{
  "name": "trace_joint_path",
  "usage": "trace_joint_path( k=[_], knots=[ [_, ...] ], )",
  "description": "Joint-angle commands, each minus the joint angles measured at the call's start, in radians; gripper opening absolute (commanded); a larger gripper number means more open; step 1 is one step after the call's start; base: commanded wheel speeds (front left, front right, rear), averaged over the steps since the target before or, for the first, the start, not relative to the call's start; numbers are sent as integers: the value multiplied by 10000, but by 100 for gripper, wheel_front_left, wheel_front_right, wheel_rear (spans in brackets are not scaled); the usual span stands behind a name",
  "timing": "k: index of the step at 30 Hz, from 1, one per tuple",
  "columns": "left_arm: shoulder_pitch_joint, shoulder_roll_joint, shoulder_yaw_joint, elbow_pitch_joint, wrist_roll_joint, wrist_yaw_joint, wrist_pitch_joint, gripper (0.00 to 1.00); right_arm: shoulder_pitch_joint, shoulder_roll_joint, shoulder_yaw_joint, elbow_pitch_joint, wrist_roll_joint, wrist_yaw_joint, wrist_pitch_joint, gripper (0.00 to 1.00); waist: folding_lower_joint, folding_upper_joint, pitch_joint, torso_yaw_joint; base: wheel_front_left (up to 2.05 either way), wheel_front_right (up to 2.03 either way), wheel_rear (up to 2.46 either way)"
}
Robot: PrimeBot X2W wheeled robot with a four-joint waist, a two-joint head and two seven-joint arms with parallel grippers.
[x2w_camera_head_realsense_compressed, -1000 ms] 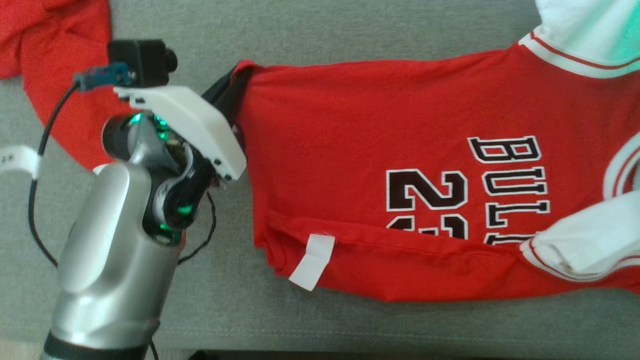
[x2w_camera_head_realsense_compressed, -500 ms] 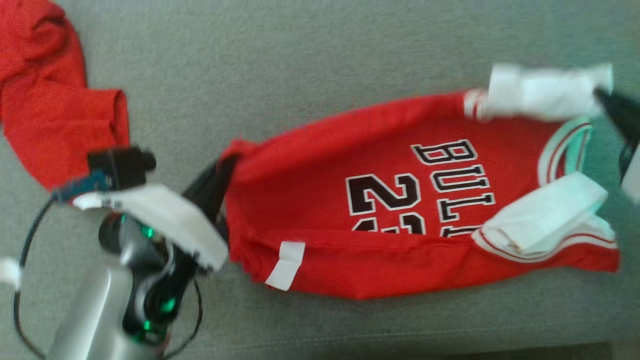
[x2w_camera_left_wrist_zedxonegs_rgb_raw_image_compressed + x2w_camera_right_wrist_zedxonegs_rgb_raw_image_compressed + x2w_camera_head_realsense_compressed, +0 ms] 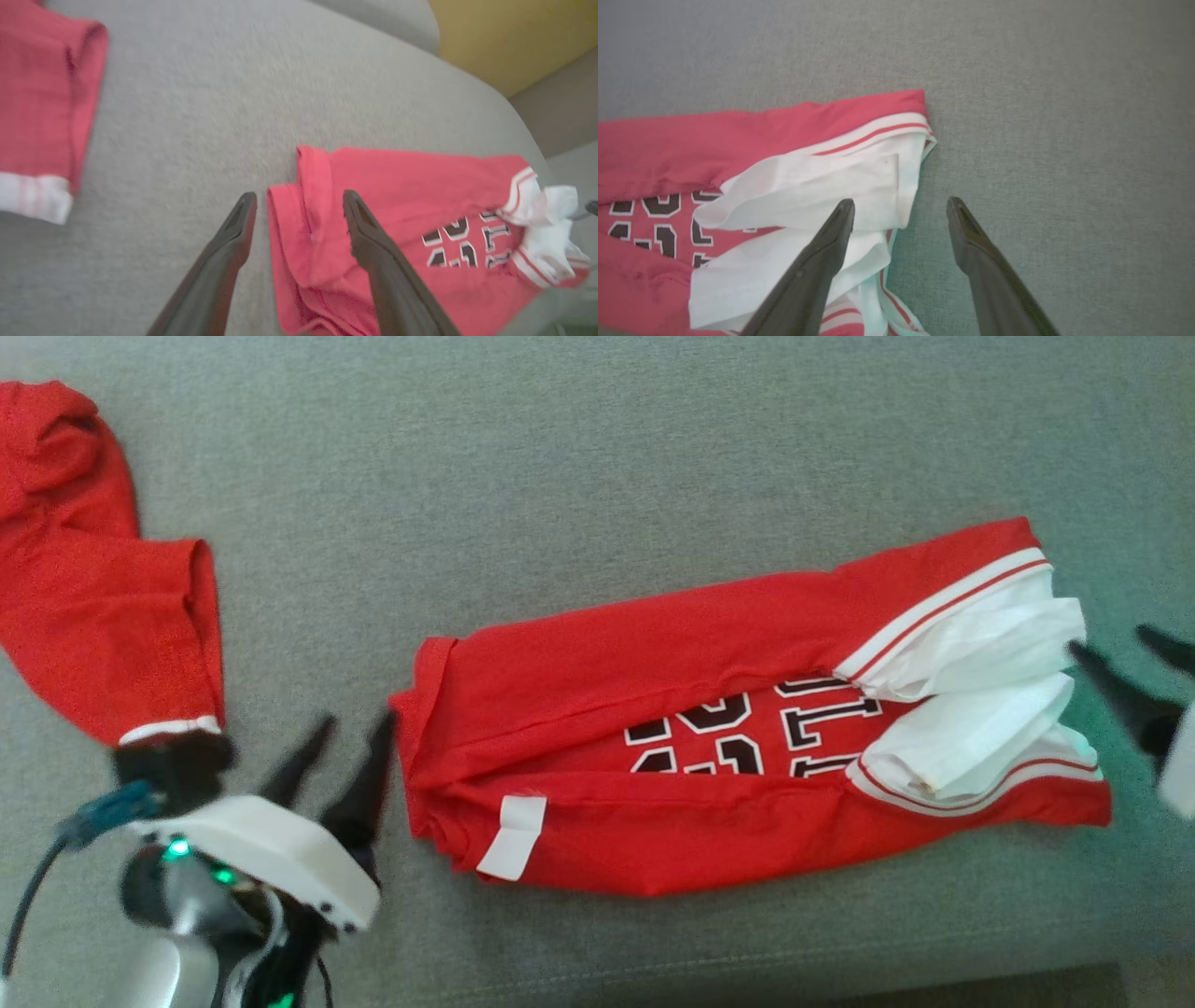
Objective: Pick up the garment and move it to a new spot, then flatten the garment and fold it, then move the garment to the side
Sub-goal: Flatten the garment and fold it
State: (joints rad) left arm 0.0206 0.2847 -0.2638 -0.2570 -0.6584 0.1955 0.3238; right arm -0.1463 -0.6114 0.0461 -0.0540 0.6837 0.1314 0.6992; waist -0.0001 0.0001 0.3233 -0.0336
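The garment is a red jersey with black-and-white print and white trim, lying folded lengthwise on the grey cushion. Both long edges are turned in over the print, and white sleeves are bunched at its right end. My left gripper stands open just off the garment's left end, holding nothing. In the left wrist view the left gripper straddles the hem corner of the garment. My right gripper is open beside the white sleeves. In the right wrist view the right gripper hovers over the sleeve edge of the garment.
A second red piece of clothing with a white cuff lies at the far left, also in the left wrist view. A white label sticks out at the garment's lower left. The cushion's front edge runs close below. A yellow surface lies beyond the cushion.
Both grippers let go of the garment and opened. Its far long edge now lies folded down over the print. The head camera has shifted, so the whole scene sits differently.
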Motion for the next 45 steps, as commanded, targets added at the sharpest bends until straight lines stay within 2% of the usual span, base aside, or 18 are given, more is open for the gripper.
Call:
trace_joint_path(
  k=[1,3,6,11,15,19,20,21,22,23,24,29,34,39,45],
  knots=[
    [-338,68,578,-408,383,132,-628,100,11,-66,-473,-269,37,-7,162,100,1,-1,7,50,0,0,0],
    [-420,-175,630,-412,834,206,-1609,100,-73,353,-1079,-133,-112,-7,380,100,1,-1,38,123,0,0,0],
    [-428,-681,290,-255,1262,98,-2823,100,-237,1049,-1656,86,-345,-7,907,100,1,-1,97,283,0,0,0],
    [-432,-1542,-528,261,1766,-139,-4443,100,-212,1685,-1952,235,-788,-7,1926,100,1,-1,279,705,0,0,0],
    [-455,-1918,-1099,785,2159,-236,-5395,100,-33,2000,-2088,263,-1106,-7,2579,100,1,-1,423,1001,0,0,0],
    [-542,-2116,-1512,1161,2511,-331,-5745,100,150,2420,-2216,319,-1520,-7,3135,100,1,-1,513,1259,0,0,0],
    [-570,-2142,-1581,1229,2632,-344,-5783,100,199,2542,-2189,300,-1519,-7,3282,88,1,-1,516,1309,0,0,0],
    [-593,-2159,-1640,1307,2780,-352,-5809,100,253,2631,-2137,266,-1522,-7,3416,58,1,-1,517,1347,0,0,0],
    [-610,-2170,-1674,1393,2917,-357,-5825,100,302,2692,-2086,234,-1526,-7,3520,38,1,-1,514,1375,0,0,0],
    [-629,-2182,-1679,1477,3036,-358,-5837,100,348,2718,-2021,198,-1531,-7,3584,13,1,-1,507,1404,0,0,0],
    [-651,-2196,-1654,1527,3120,-364,-5844,100,377,2753,-1981,155,-1503,-7,3566,0,1,-1,493,1431,0,0,0],
    [-535,-2267,-1341,1689,3337,-466,-5852,100,276,3049,-2144,150,-1147,-7,3264,0,1,-1,297,1416,0,0,0],
    [-300,-2300,-1119,1858,3458,-598,-5853,100,-82,2946,-2660,191,-1105,-7,2863,0,1,-1,61,1292,0,0,0],
    [-69,-2325,-921,2060,3580,-763,-5854,100,-529,2315,-3787,392,-1428,-7,2614,0,1,-1,-241,1195,0,0,0],
    [56,-2339,-841,2224,3539,-882,-5854,100,-706,1463,-5256,492,-2115,-7,2876,0,1,-1,-458,1227,0,0,0]
  ],
)
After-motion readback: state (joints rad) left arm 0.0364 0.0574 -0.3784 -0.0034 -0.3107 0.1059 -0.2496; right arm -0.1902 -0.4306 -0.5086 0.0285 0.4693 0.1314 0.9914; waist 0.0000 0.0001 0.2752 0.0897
